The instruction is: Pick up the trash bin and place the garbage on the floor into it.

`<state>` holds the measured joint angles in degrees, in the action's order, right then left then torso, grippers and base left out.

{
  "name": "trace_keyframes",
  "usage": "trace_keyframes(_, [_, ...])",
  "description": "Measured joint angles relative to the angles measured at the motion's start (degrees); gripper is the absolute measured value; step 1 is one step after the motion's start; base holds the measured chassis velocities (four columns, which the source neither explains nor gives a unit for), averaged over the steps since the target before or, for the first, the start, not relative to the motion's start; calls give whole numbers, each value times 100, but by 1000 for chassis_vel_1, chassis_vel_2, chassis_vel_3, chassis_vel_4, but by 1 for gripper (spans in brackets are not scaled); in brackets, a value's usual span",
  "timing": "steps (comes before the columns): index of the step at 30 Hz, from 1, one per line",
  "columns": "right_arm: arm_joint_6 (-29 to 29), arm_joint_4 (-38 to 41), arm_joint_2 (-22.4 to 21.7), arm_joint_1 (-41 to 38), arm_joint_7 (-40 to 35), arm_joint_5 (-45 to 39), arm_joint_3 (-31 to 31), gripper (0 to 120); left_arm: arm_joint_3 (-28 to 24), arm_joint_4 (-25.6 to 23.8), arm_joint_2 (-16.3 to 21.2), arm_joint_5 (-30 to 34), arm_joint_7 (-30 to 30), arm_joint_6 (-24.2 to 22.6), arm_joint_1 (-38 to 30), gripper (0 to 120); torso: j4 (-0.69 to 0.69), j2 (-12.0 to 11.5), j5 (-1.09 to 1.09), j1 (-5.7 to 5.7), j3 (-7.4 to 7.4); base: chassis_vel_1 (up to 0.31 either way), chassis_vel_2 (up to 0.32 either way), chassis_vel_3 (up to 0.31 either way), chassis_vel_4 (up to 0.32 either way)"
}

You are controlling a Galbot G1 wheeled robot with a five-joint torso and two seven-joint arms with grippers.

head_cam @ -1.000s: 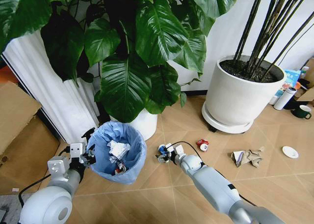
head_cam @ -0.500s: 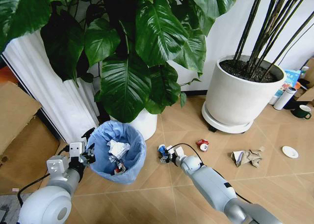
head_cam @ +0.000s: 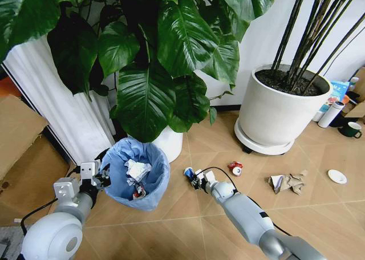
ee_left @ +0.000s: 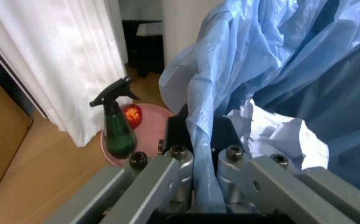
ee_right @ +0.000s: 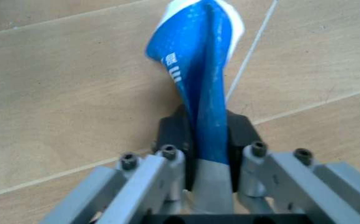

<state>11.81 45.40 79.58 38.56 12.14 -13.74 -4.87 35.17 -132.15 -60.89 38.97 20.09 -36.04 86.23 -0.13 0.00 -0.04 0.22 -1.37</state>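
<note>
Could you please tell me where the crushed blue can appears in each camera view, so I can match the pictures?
Head view: the crushed blue can is low on the floor, at the tip of the right gripper, right of the trash bin.
Left wrist view: not in it.
Right wrist view: the can runs up the centre, pinched between the fingers.
Shared landmark: the right gripper.

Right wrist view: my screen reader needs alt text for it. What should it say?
The right gripper is shut on a crushed blue can, pinched flat between its dark pads, with the can's far end over the floor. The floor is tan wood-look planking with thin seams running across it.
</note>
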Motion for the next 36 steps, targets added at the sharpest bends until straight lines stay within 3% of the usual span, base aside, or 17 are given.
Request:
trace_keyframes(4, [34,161,-31,101,-73,-6,65,1,-6,0,2,3,2,-4,9,0,0,0,0,0,-1,0,0,0,0])
trace_keyframes(16, [147,1073,-346,504,-211,-275,159,1,-22,5,-3,-12,3,-10,40,0,0,0,1,0,-1,0,0,0,0])
trace_keyframes(22, [409,3233,-1262,1234,-434,-956,507,1,-200,176,60,-34,11,-21,41,0,1,0,1,0,0,0,0,0,0])
trace_keyframes(28, [415,4280,-1865,1509,-483,-1115,826,1,-373,327,184,129,11,-104,-46,0,-1,0,1,0,0,0,0,0,0])
trace_keyframes(30, [543,5393,-2291,1575,-512,-1444,980,1,-512,562,298,358,9,-152,-253,0,-1,0,1,0,0,0,0,0,0])
trace_keyframes(36, [844,6429,-2472,1462,-645,-1900,1068,1,-641,716,358,480,-9,-181,-431,0,0,-1,1,0,-1,0,0,0,0])
